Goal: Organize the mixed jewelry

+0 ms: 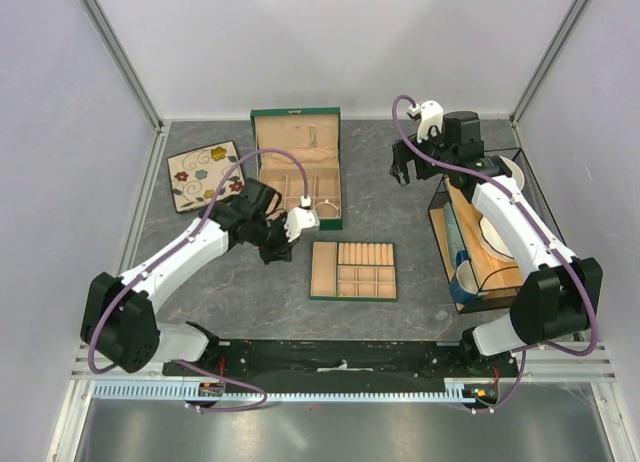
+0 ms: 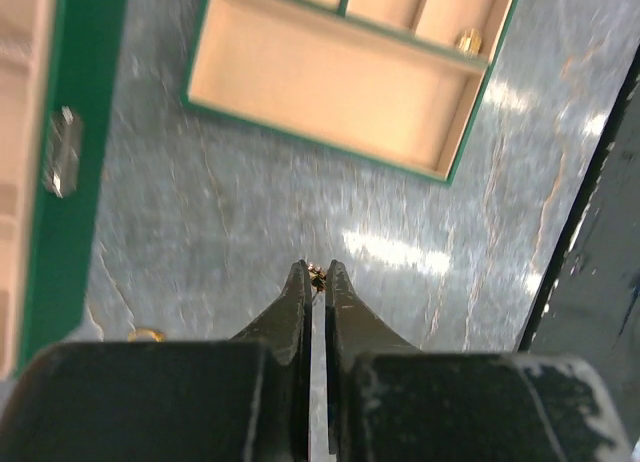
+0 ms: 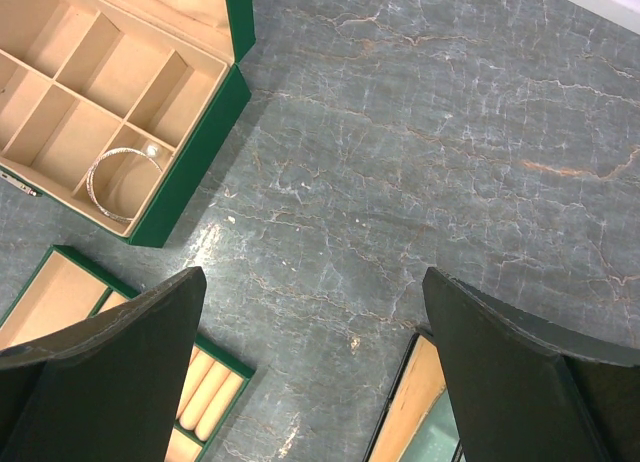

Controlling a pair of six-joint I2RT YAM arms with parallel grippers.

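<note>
Tiny gold piece (image 2: 317, 279): pinched in the near-closed tips of the left gripper (image 2: 316, 274), just short of the divided tray (image 2: 330, 144), whose long compartment (image 2: 320, 82) lies dead ahead, crosswise; right gripper (image 1: 400, 170) spread wide, well off from the tray

Silvery bangle (image 3: 148, 154) in green box (image 3: 195, 157) corner compartment

Pinched gold piece (image 2: 317, 279) too small to identify.
</note>
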